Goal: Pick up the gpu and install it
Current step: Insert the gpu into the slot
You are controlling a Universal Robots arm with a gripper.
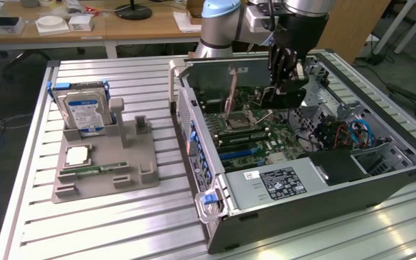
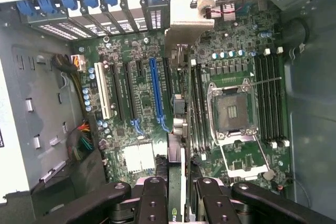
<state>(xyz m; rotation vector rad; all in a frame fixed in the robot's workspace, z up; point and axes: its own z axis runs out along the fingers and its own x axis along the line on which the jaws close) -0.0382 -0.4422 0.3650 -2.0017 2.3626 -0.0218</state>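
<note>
End effector narrowly closed on gpu, seen edge-on, faces hidden. Card hangs above motherboard inside open computer case, by the worktop edge at the exterior view's right.

Hidden, cropped, unreadable.
Can't see either face of gpu, edge-on from wrist; can't see past knuckles of gripper, cropped by picture edge. Can't read print on power supply label or hard drive label, too small.
</note>
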